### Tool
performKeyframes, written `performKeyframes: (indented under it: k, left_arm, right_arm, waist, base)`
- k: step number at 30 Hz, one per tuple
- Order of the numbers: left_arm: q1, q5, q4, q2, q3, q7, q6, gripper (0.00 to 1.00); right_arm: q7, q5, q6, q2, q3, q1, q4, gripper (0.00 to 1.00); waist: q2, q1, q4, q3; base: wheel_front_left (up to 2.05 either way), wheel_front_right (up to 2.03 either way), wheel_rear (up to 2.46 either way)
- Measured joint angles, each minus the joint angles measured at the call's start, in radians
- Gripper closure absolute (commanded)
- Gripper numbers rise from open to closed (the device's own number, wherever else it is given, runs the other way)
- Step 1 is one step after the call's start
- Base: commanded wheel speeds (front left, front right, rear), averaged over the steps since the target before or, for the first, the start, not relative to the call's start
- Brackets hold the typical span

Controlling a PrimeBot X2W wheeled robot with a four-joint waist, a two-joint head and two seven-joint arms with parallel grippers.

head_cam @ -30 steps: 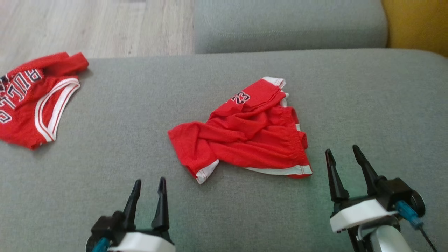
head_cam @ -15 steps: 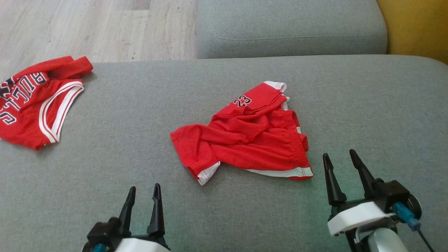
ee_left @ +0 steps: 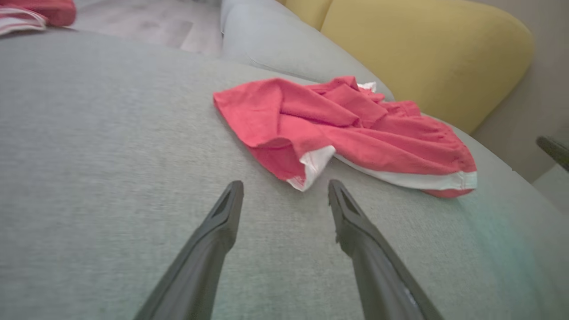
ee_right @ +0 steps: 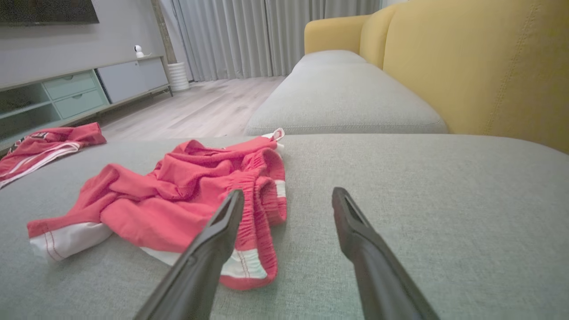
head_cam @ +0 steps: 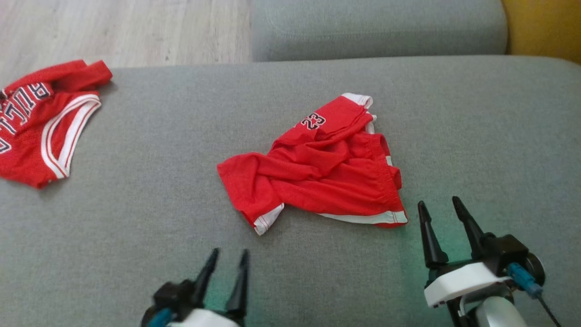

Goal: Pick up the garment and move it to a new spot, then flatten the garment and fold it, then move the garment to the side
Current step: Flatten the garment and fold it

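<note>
- Red shorts (head_cam: 317, 168): crumpled, with overlapping folds, lying near the middle of the grey sofa cushion (head_cam: 159, 204) and well apart from a red jersey (head_cam: 41, 122) at the cushion's left end.
- Left gripper (head_cam: 229, 250): fingers spread and empty, pointing at the white-trimmed leg hem (head_cam: 267, 221) (in its wrist view the hem corner sits just beyond the fingertips).
- Right gripper (head_cam: 438, 201): fingers spread and empty, just beside the shorts' near right corner.
- Handling, as judged: the cloth looks thin, light and limp. It should sag from any single hold and is in no way fragile, though loose layers may slide over one another.
- Hold points, as judged: the gathered waistband (head_cam: 390, 175) offers the thickest, firmest pinch. Taking two separated edge points, one per gripper, should let the cloth hang open for flattening.
</note>
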Motion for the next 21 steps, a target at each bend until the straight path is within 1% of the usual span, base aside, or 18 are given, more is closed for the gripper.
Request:
performKeyframes:
  k: [5, 11, 15, 20, 21]
  left_arm:
    - [-0.091, -0.008, 0.067, -0.002, -0.081, 0.027, -0.017, 0.00]
    - [-0.192, -0.062, 0.180, -0.005, -0.112, 0.032, -0.024, 0.00]
    - [-0.239, -0.092, 0.244, -0.006, -0.136, 0.017, -0.024, 0.00]
    - [-0.295, -0.132, 0.279, -0.007, -0.191, -0.013, -0.024, 0.00]
    - [-0.304, -0.139, 0.283, -0.008, -0.200, -0.014, -0.024, 0.21]
  right_arm:
    - [0.000, -0.010, 0.000, 0.000, 0.029, -0.010, 0.019, 0.00]
    - [0.000, -0.016, 0.000, 0.000, 0.064, -0.054, 0.034, 0.00]
    - [0.000, -0.016, 0.000, 0.000, 0.098, -0.069, 0.063, 0.00]
    - [0.000, -0.027, 0.000, -0.001, 0.134, -0.084, 0.109, 0.00]
    - [0.000, -0.032, 0.000, 0.000, 0.142, -0.092, 0.117, 0.00]
  waist:
    - [0.0000, 0.0002, -0.015, 0.037]
    - [0.0000, 0.0002, -0.041, 0.078]
    - [0.0000, 0.0002, -0.057, 0.100]
    - [0.0000, 0.0002, -0.064, 0.115]
    - [0.0000, 0.0002, -0.064, 0.117]
  base:
    - [0.00, 0.00, 0.00]
    - [0.00, 0.00, 0.00]
    - [0.00, 0.00, 0.00]
    - [0.00, 0.00, 0.00]
    - [0.00, 0.00, 0.00]
